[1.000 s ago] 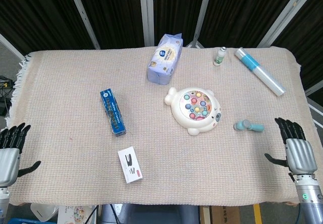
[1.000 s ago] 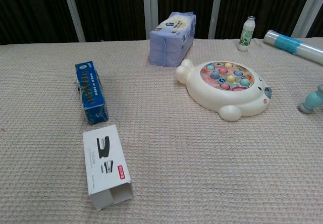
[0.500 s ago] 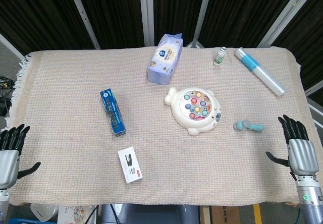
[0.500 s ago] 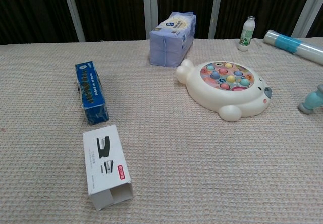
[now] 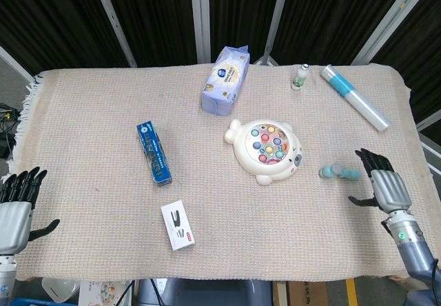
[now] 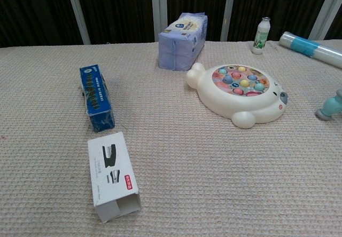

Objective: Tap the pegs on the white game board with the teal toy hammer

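Observation:
The white game board (image 5: 266,152) (image 6: 240,95), round with coloured pegs, lies right of the table's middle. The teal toy hammer (image 5: 339,173) (image 6: 330,107) lies flat to the board's right, partly cut off in the chest view. My right hand (image 5: 381,185) hovers open just right of the hammer's handle end, fingers spread, not touching it. My left hand (image 5: 17,199) is open at the near left corner, far from both. Neither hand shows in the chest view.
A blue box (image 5: 154,151) and a white stapler box (image 5: 177,225) lie left of the board. A tissue pack (image 5: 225,80), a small bottle (image 5: 300,76) and a teal-banded roll (image 5: 354,97) stand along the far side.
My right hand has moved down and to the left, closing in on the hammer's handle. The left hand has barely shifted.

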Motion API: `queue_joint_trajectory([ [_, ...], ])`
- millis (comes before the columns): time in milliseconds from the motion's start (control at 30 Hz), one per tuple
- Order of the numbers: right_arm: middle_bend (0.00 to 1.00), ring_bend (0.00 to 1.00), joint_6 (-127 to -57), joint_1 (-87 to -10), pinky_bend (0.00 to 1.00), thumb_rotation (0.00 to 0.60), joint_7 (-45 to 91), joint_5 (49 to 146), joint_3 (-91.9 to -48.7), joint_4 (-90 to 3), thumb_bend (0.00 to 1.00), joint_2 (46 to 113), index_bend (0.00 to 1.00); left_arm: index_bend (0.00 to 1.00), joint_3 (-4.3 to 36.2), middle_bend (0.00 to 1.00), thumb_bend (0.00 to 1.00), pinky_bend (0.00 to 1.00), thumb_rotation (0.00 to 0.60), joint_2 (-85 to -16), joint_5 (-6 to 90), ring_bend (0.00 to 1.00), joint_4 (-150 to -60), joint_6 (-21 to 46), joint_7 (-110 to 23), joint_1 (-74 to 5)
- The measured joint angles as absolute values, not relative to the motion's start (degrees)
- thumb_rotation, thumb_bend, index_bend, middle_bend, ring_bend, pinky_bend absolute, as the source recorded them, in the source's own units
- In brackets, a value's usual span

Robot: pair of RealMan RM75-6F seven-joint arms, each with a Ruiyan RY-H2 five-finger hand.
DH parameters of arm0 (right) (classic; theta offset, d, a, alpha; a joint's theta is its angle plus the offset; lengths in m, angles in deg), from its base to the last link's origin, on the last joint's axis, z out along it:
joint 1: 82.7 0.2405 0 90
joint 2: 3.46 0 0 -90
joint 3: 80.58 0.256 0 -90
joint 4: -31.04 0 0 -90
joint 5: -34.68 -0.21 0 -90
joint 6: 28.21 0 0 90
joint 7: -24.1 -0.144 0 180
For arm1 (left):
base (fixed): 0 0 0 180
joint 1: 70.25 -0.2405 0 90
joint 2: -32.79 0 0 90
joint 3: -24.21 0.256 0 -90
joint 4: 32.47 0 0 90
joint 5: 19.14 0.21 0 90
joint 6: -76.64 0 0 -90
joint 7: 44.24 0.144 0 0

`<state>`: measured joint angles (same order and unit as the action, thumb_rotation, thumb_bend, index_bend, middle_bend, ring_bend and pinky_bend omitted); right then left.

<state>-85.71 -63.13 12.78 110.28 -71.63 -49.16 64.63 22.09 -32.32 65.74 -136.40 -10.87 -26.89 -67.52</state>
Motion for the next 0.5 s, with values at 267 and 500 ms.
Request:
queue_joint_trajectory([
  [267,0.14,0.00,-75.36,-56.16,0.00,0.600,10.53,107.51,-71.15,-40.50,0.24,69.63,0.16,0.00,21.98,0.00,0.13,0.00,0.600,-32.06,65.38,0.00,-136.87,-10.78,-26.36,-67.46],
  [500,0.21,0.04,-72.52,-54.53,0.00,0.600,8.84,106.54,-71.22,-35.92,0.34,72.18,0.24,0.00,21.96,0.00,0.13,0.00,0.600,-32.22,65.09,0.00,-136.95,-10.24,-25.93,-67.16],
])
